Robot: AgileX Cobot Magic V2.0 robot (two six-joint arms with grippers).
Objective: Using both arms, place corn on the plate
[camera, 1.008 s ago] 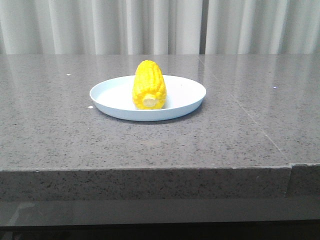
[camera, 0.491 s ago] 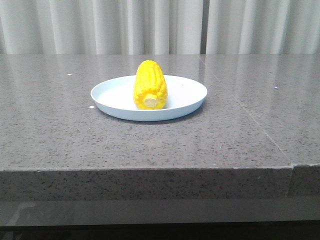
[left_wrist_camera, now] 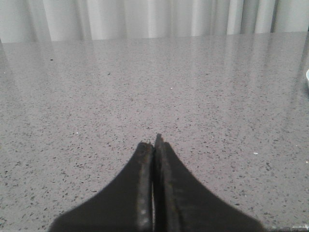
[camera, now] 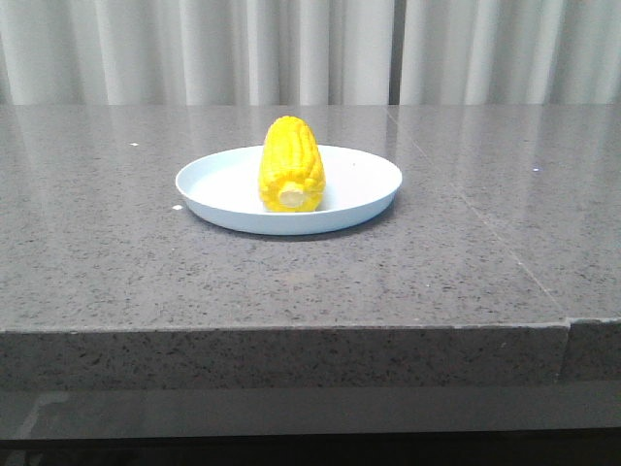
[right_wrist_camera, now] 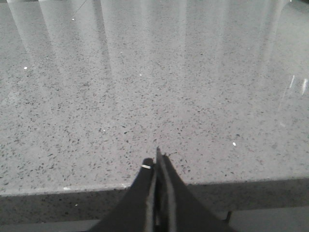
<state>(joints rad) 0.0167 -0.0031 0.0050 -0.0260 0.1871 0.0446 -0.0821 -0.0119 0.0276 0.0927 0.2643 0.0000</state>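
Note:
The bright yellow corn (camera: 290,163) lies on the pale blue-white plate (camera: 364,189) at the middle of the grey stone table, its cream stub end facing me. Neither arm shows in the front view. In the left wrist view my left gripper (left_wrist_camera: 154,144) is shut and empty, high over bare tabletop; a sliver of the plate's rim (left_wrist_camera: 307,79) shows at the frame edge. In the right wrist view my right gripper (right_wrist_camera: 156,162) is shut and empty, above the table's front edge. The corn is out of both wrist views.
The grey speckled stone table (camera: 116,262) has a seam line running along its right part (camera: 485,233) and a front edge (camera: 291,330) near me. White curtains (camera: 310,49) hang behind it.
The plate and corn sit where they were; only my right gripper has moved, down a little.

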